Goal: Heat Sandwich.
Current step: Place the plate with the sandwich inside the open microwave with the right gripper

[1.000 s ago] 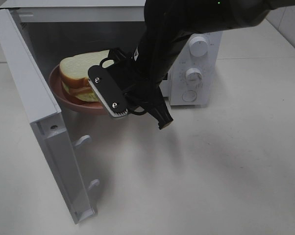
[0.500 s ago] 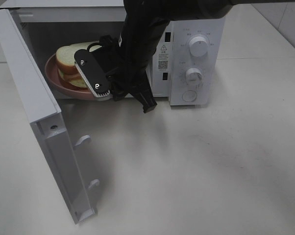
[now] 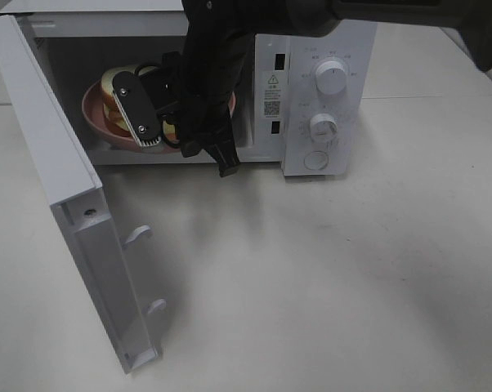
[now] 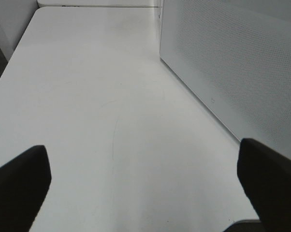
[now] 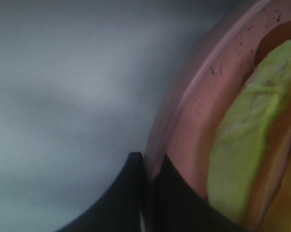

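Two arms, but only one shows in the high view: the right arm (image 3: pixel 221 49) reaches down from the top into the open microwave (image 3: pixel 311 49). Its door (image 3: pixel 58 163) swings out to the left side of that view. Inside the cavity we see the pink plate (image 3: pixel 95 114) w/ the sandwich (image 3: pixel 115 82) on it, white bread on top, partly hidden behind the wrist hardware. Right wrist cam is v. close: the right gripper (image 5: pixel 146 166) has its two dark fingers (image 5: pixel 121 203) pinched nearly together on the plate rim, one on each side of the edge, w/ pale green filling (image 5: pixel 242 140) and orange-brown layers just beyond. We can't tell if the plate sits on the cavity floor or hangs just above it. Left gripper (image 4: pixel 145 181) is out of the high view; its own cam shows both fingertips (image 4: pixel 20 188) spread wide at the frame edges, nothing between them but bare white table (image 4: pixel 97 96), w/ a white perforated panel (image 4: pixel 242 63) standing close alongside. On the microwave front, two round knobs (image 3: pixel 332 79) sit one above the other, to the right of the cavity.
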